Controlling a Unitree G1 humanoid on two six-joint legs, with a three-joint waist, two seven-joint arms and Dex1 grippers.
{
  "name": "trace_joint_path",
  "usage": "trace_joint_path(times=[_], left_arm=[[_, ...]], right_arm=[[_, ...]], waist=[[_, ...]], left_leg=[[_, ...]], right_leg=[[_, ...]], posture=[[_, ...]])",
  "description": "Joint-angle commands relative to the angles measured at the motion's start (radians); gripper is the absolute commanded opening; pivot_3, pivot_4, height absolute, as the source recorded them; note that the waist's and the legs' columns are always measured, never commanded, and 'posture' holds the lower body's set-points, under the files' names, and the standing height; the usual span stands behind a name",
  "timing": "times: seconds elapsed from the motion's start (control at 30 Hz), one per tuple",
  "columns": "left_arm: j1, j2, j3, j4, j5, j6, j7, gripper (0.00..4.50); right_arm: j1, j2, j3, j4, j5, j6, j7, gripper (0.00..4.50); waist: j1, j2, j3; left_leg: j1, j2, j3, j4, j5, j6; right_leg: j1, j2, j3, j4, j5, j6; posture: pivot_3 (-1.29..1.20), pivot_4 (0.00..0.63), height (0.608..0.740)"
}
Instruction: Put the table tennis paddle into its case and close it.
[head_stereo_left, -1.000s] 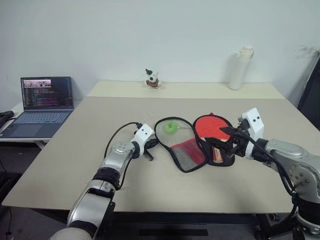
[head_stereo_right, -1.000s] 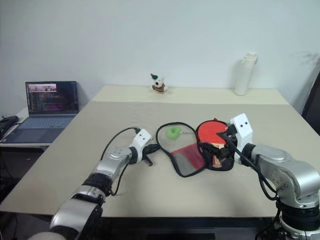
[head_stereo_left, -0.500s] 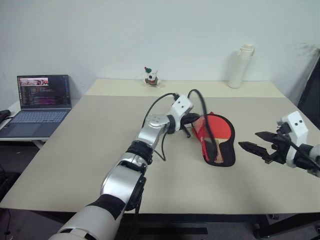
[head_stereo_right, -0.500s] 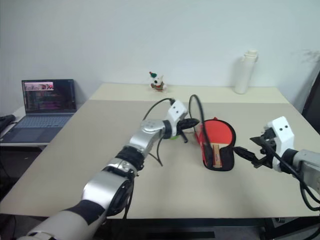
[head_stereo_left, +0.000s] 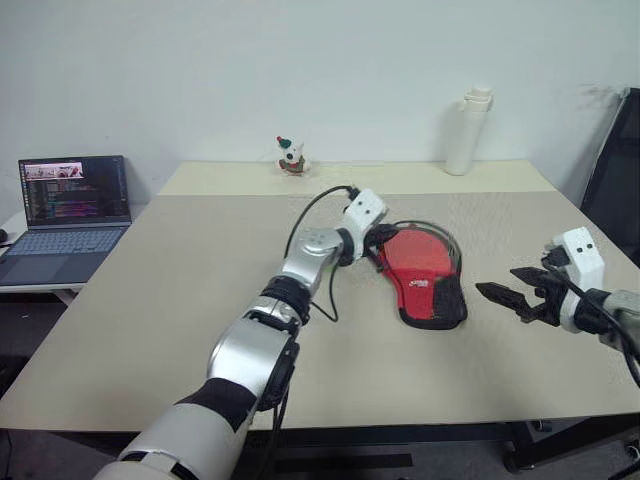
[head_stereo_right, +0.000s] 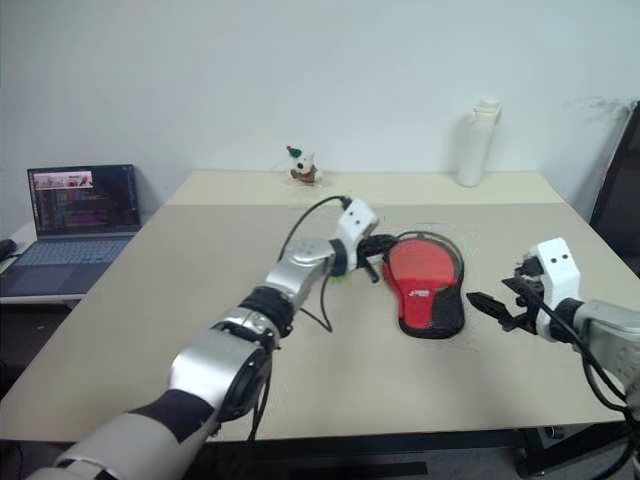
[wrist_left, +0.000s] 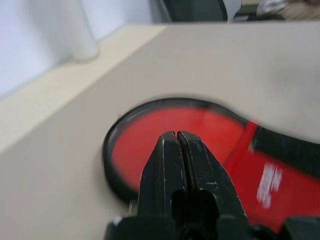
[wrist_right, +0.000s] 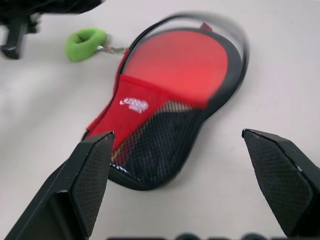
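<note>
The black case (head_stereo_left: 425, 280) lies in the middle of the table, its see-through and mesh flap folded down over the table tennis paddle (wrist_right: 185, 60). The paddle's red face shows through the flap, and the handle is hidden under the mesh and the red band with white print. My left gripper (head_stereo_left: 378, 255) is shut, just over the left rim of the case's round end (wrist_left: 176, 135); nothing shows between its fingers. My right gripper (head_stereo_left: 500, 295) hovers open to the right of the case, apart from it, and faces it (wrist_right: 178, 133).
A small green ball (wrist_right: 85, 44) hangs on a short chain at the case's left side. At the table's far edge stand a white bottle (head_stereo_left: 460, 130) and a small figurine (head_stereo_left: 290, 155). A laptop (head_stereo_left: 65, 205) sits on a side table at the left.
My left gripper swung the flap up from the left and over onto the paddle. My right gripper let go of the case's right side and drew back to the right.
</note>
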Motion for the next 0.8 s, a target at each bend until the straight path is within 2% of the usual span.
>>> trace_joint_path(times=[0.03,0.2,0.3,0.43,0.6,0.8], left_arm=[[0.083,0.064,0.050,-0.174,-0.061,0.043,-0.065,0.08],[0.294,0.151,0.080,-0.532,-0.161,0.205,-0.166,0.08],[0.365,0.178,0.079,-0.673,-0.180,0.285,-0.157,0.08],[0.473,0.228,0.106,-0.874,-0.207,0.400,-0.120,0.08],[0.526,0.246,0.101,-0.975,-0.222,0.461,-0.098,0.08],[0.544,0.256,0.097,-1.012,-0.228,0.489,-0.084,0.08]], right_arm=[[-0.089,0.012,0.059,0.094,-0.060,-0.080,-0.001,4.50],[-0.184,0.057,0.159,0.293,-0.165,-0.198,0.005,4.50],[-0.218,0.076,0.184,0.381,-0.207,-0.246,0.014,4.50],[-0.299,0.140,0.258,0.622,-0.299,-0.340,0.017,4.50],[-0.352,0.178,0.299,0.792,-0.365,-0.414,0.058,4.50],[-0.396,0.228,0.329,0.933,-0.413,-0.465,0.100,4.50]], waist=[[-0.003,0.000,0.000],[-0.003,0.000,0.000],[0.004,0.000,0.000],[0.005,0.000,0.000],[0.006,0.000,0.000],[-0.001,0.001,0.000]], left_leg=[[0.000,0.000,0.000,0.000,0.000,0.000],[0.000,0.002,0.000,0.000,0.000,0.000],[0.000,0.001,0.000,0.000,0.000,0.000],[0.000,0.000,0.001,0.002,0.000,0.000],[0.001,0.001,0.000,0.002,0.000,0.000],[0.001,0.001,0.001,0.002,0.000,0.000]], right_leg=[[0.000,-0.001,0.000,0.000,0.000,0.000],[0.000,-0.001,0.000,0.000,0.003,-0.004],[0.000,-0.001,0.000,0.000,0.003,-0.005],[0.001,-0.002,0.001,0.000,0.004,-0.003],[0.001,-0.002,0.000,0.001,0.004,-0.004],[0.001,-0.002,0.001,0.001,0.005,-0.004]], posture=[[0.00,0.150,0.740],[0.00,0.150,0.740],[0.00,0.150,0.740],[0.00,0.150,0.740],[0.00,0.150,0.740],[0.00,0.150,0.740]])
